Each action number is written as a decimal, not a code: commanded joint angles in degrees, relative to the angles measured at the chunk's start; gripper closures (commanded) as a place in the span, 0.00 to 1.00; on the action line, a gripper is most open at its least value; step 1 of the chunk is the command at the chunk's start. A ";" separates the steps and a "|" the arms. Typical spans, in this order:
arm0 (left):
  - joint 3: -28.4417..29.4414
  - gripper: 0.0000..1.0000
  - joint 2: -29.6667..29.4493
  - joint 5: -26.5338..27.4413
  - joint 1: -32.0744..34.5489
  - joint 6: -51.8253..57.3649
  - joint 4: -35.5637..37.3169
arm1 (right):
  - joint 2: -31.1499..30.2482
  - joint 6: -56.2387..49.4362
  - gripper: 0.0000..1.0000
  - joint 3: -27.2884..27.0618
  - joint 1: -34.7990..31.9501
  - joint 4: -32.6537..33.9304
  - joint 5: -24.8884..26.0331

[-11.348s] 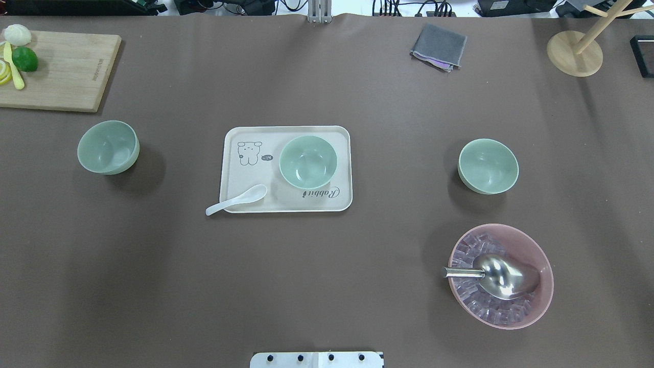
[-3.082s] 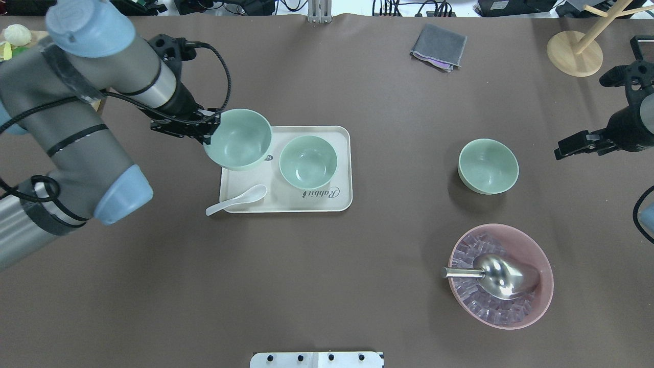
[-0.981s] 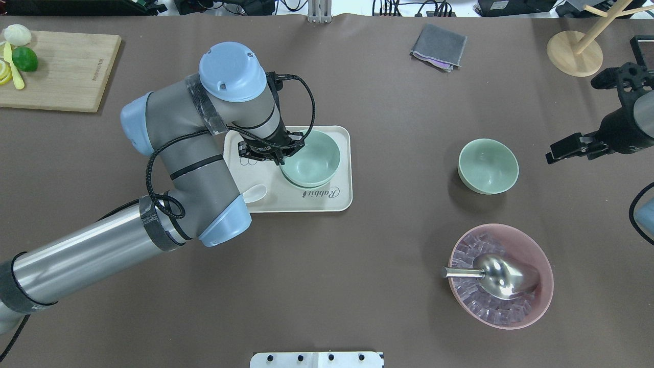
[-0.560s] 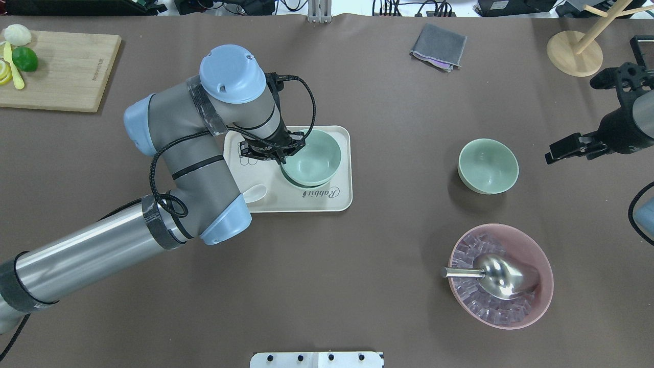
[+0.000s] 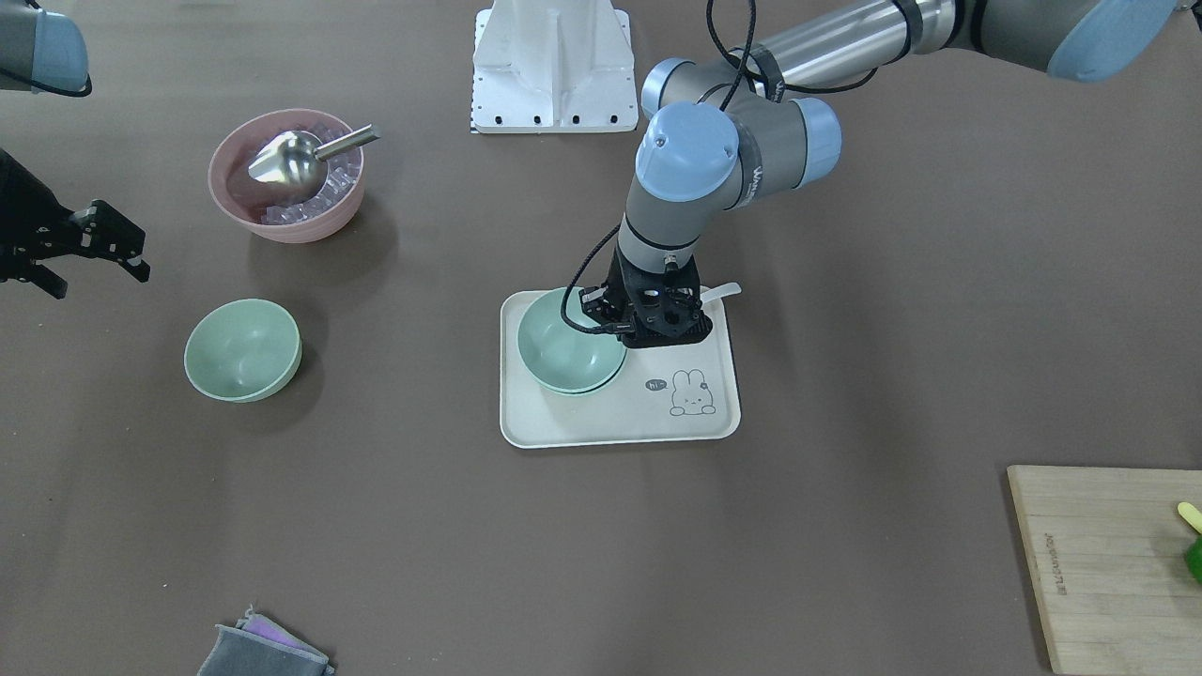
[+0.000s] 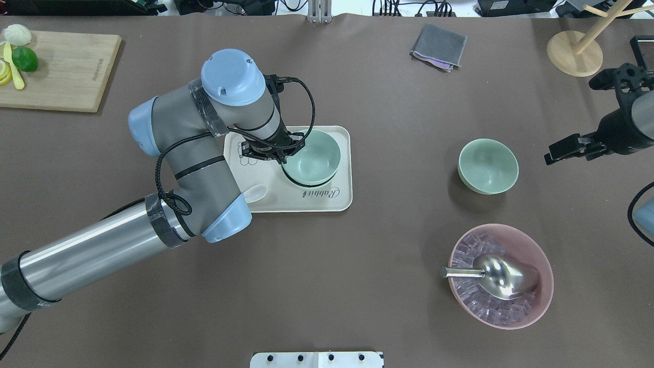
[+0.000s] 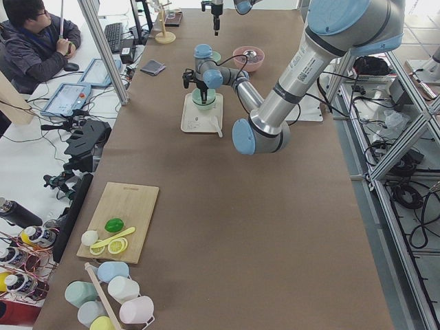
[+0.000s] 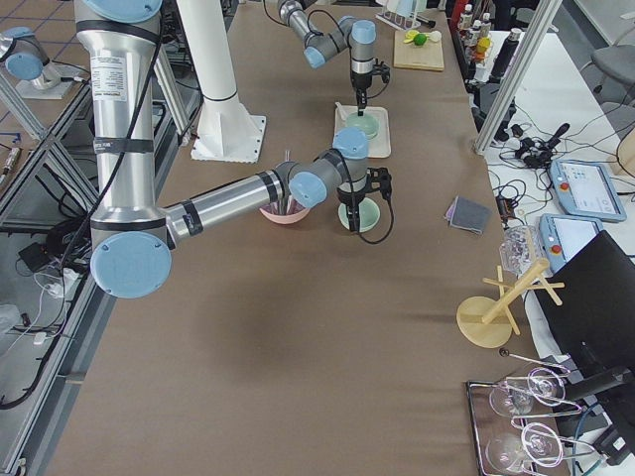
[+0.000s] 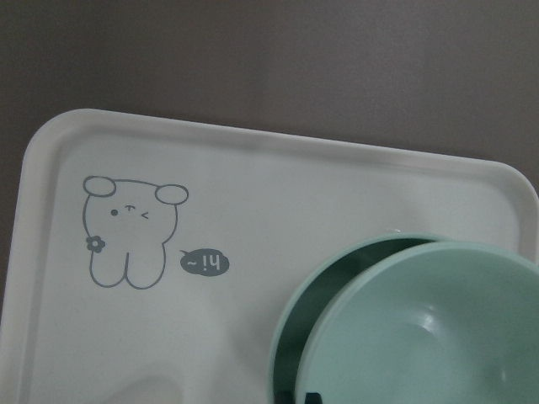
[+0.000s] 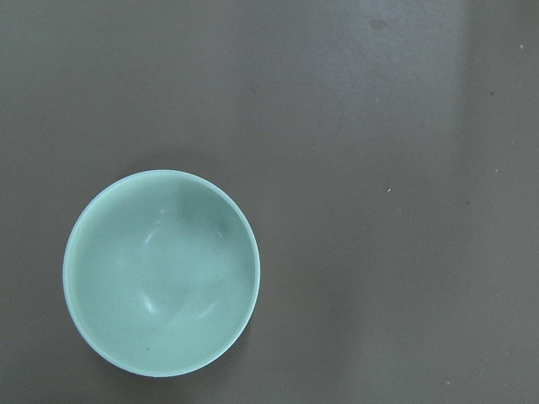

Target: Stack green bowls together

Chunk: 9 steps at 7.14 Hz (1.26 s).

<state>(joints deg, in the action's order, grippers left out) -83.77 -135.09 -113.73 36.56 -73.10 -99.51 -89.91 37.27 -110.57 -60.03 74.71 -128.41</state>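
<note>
Green bowls, small, round and of pale mint matte plastic, are close to being two in one spot. The carried bowl (image 6: 312,156), which three seconds ago hung over the left end of the cream rectangular plastic tray (image 6: 345,168), is now above the tray bowl (image 9: 293,349). In the last second it has closed in, so the overhead view shows only a dark crescent beneath it. The left gripper (image 5: 620,329) is clamped on the carried bowl's rim, on the side toward the tray's cartoon drawing (image 9: 126,236). In the left wrist view the lower rim pokes out to one side with shadow between the two, so the nesting looks unfinished and slightly off-centre; letting go would follow once it seats. The third bowl (image 6: 488,166) has not moved and stands alone on the brown table cover, well apart from the tray. The right gripper (image 5: 94,272) waits near it, jaws spread and empty, having moved in closer.
</note>
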 commanded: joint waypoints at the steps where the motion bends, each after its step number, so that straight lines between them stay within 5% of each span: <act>1: 0.89 1.00 0.00 0.00 0.00 0.06 -1.30 | 0.09 0.00 0.00 0.00 0.09 0.00 0.00; 5: 0.89 1.00 0.17 -0.09 0.09 0.59 -1.39 | 0.09 0.00 0.00 0.00 0.18 0.00 0.09; 7: 0.54 0.62 0.17 -0.09 0.09 0.85 -1.39 | 0.17 0.00 0.00 0.00 0.18 0.00 0.09; 9: -0.07 0.03 0.35 0.09 0.09 0.86 -2.70 | 0.17 0.00 0.00 0.09 0.18 0.00 0.00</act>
<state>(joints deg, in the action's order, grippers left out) -83.43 -134.85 -113.74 36.65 -72.27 -101.24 -89.75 37.27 -110.55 -59.86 74.71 -128.38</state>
